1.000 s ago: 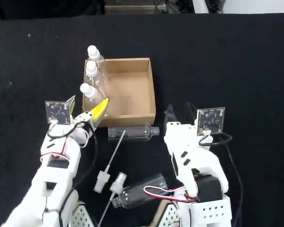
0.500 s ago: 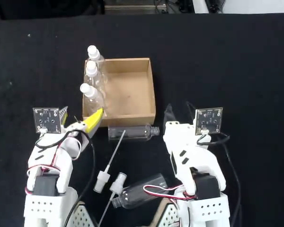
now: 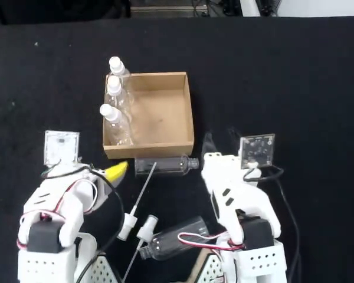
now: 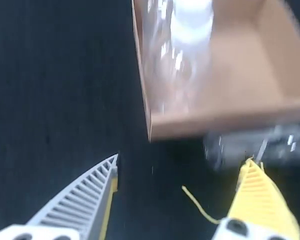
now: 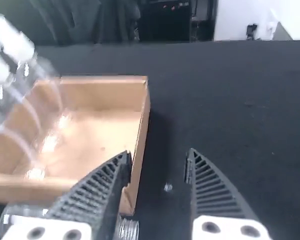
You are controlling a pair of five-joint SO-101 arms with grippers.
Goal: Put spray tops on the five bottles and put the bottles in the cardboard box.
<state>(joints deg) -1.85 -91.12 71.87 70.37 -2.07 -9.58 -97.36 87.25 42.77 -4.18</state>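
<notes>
Fingers point(image 4: 85, 200) wide apart on the left gripper point(image 4: 182, 160), parted on the right gripper point(image 5: 159, 152), both over the counter point(image 3: 283, 76).
We see three topped bottles point(image 3: 114, 100) standing in the cardboard box point(image 3: 162, 118) along its left-arm side, one open bottle point(image 3: 165, 165) lying just before it, another bottle point(image 3: 180, 234) by two spray tops point(image 3: 127, 224) nearer the arms.
</notes>
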